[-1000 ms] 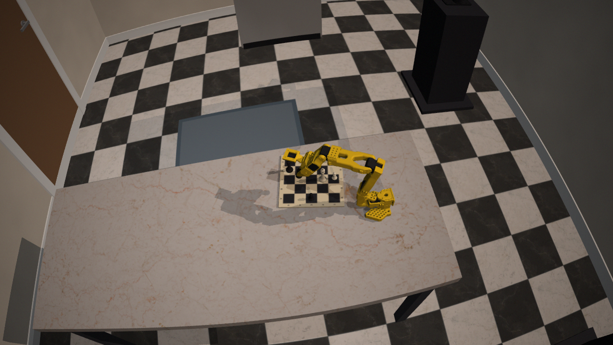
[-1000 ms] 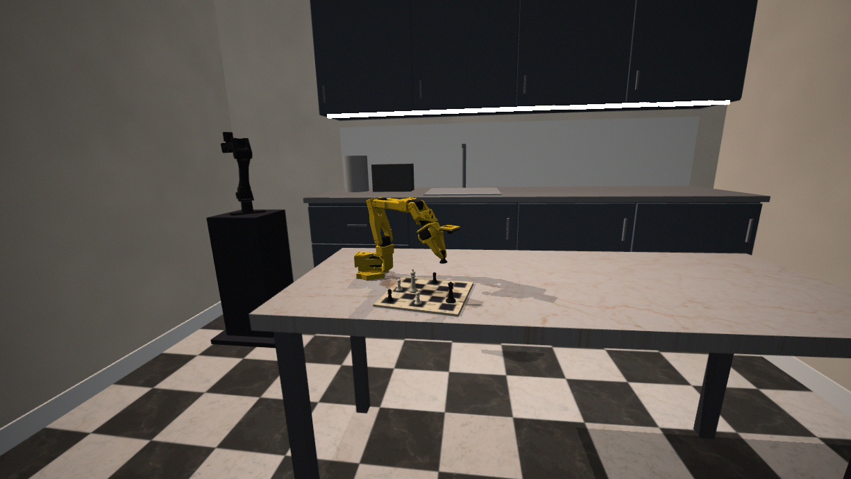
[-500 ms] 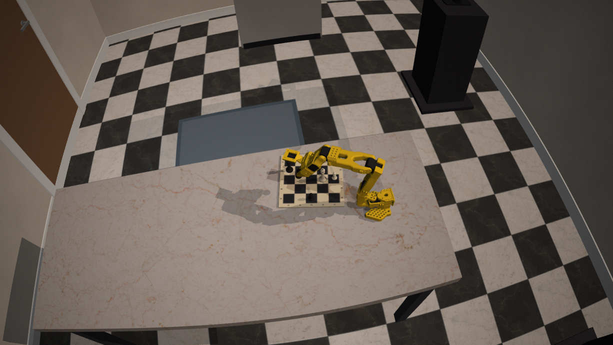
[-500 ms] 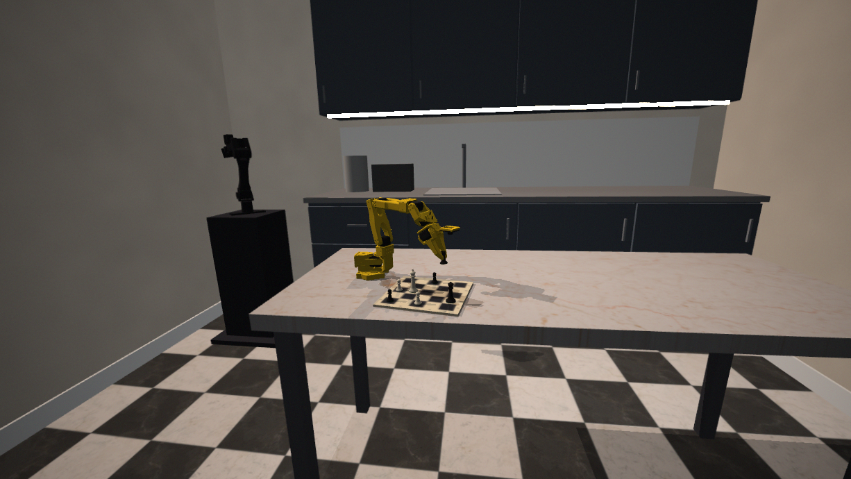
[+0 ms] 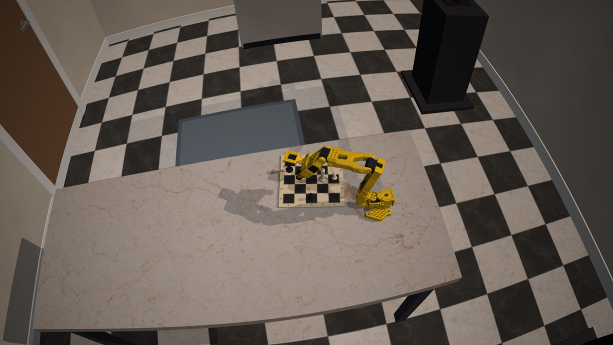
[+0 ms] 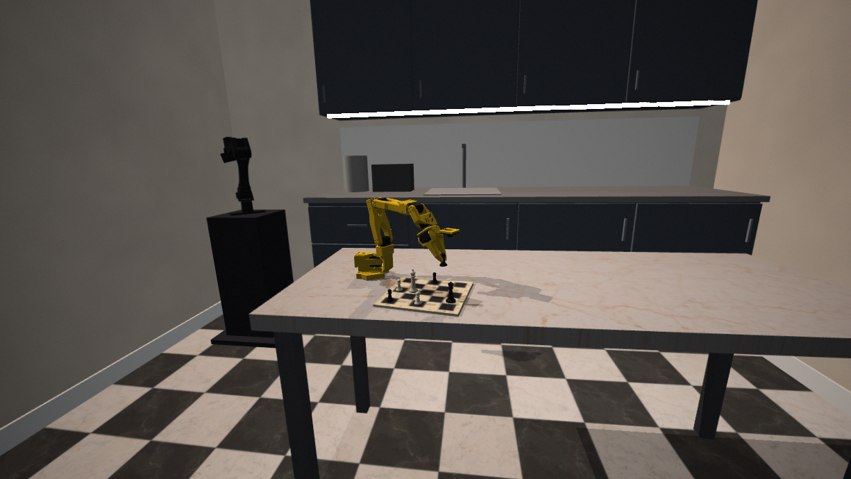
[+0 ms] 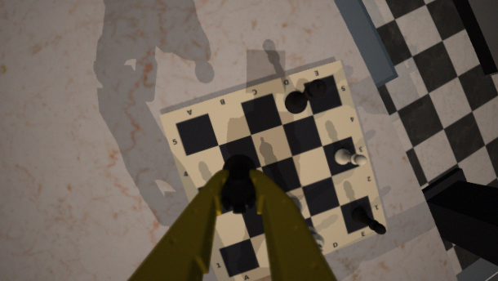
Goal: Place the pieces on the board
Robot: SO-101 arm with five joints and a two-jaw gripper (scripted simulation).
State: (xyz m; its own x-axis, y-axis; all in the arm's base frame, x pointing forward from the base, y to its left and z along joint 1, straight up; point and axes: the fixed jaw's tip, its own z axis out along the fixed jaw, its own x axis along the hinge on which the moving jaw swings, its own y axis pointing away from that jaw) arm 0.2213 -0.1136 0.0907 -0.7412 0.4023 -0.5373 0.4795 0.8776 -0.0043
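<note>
My gripper (image 7: 238,204) is shut on a black piece, which looks like the black rook (image 7: 237,181), and holds it above the chessboard (image 7: 269,163) near the B4 square. The gripper (image 6: 442,260) hangs clear of the board surface. The black queen (image 7: 297,101) stands on D5. The black pawn (image 7: 361,216) stands on E1. The white king (image 5: 322,173) stands upright near the middle of the board; in the wrist view my right finger hides most of it.
A white pawn (image 7: 344,156) stands on E3, and other small pieces (image 6: 389,296) stand on the board. The arm's base (image 5: 377,201) sits just beside the board. A black pedestal (image 5: 446,51) stands on the floor beyond the table.
</note>
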